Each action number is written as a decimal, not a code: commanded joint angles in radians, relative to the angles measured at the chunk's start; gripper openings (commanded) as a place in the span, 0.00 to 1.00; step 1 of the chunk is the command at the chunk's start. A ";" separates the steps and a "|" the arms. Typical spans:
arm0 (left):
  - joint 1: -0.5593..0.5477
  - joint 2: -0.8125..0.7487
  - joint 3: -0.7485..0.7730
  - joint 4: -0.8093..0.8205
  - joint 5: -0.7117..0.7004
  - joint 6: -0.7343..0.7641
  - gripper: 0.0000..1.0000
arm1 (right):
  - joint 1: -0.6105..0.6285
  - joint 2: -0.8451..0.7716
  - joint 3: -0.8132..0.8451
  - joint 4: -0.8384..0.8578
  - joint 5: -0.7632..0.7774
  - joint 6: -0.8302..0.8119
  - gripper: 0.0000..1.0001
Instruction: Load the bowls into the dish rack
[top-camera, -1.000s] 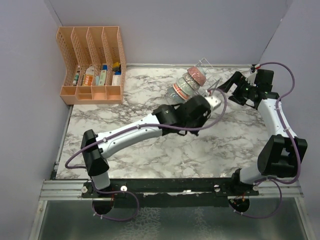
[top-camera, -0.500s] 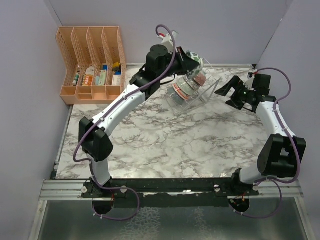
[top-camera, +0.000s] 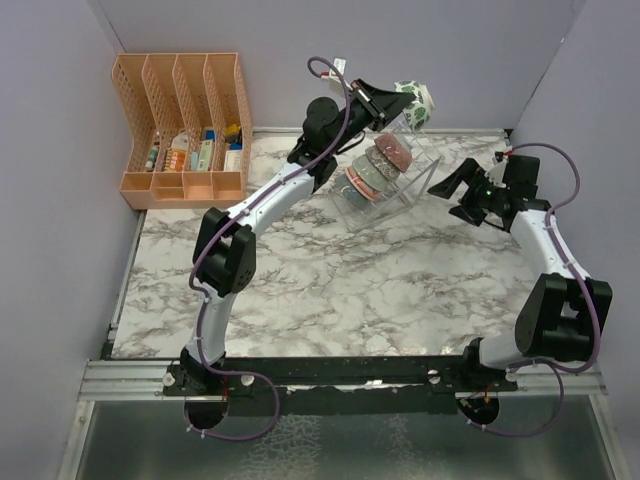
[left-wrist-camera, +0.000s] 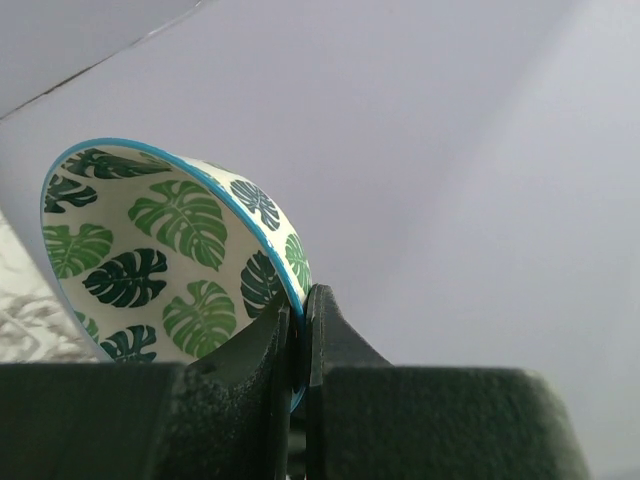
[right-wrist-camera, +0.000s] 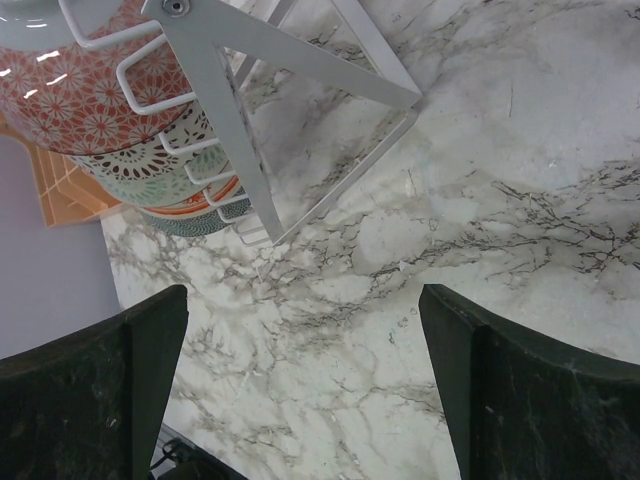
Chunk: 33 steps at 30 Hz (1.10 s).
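My left gripper (top-camera: 398, 100) is shut on the rim of a white bowl with green leaves and a blue rim (top-camera: 418, 104), held in the air above the far end of the dish rack (top-camera: 400, 196). In the left wrist view the fingers (left-wrist-camera: 298, 335) pinch that bowl's rim (left-wrist-camera: 150, 250). The white wire rack holds a red patterned bowl (right-wrist-camera: 80, 100), a brown-grey lattice bowl (right-wrist-camera: 150, 160) and a teal bowl (right-wrist-camera: 195, 185), stacked on edge in its slots. My right gripper (top-camera: 453, 195) is open and empty, just right of the rack (right-wrist-camera: 250, 120).
An orange slotted organizer (top-camera: 185, 130) with small items stands at the back left. Purple walls close in the back and both sides. The marble tabletop (top-camera: 330, 290) spreads in front of the rack.
My left arm swung from low over the table up to the back, and now holds the leaf bowl above the rack. My right gripper shifted slightly and stays open.
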 joint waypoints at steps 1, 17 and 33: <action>-0.003 0.008 -0.010 0.219 -0.084 -0.153 0.00 | -0.004 -0.003 0.003 0.033 -0.026 -0.001 1.00; -0.012 0.070 -0.101 0.236 -0.189 -0.312 0.00 | -0.005 0.023 0.011 0.037 -0.017 -0.013 1.00; -0.015 0.131 -0.135 0.276 -0.219 -0.357 0.00 | -0.004 0.029 0.004 0.046 -0.025 -0.019 1.00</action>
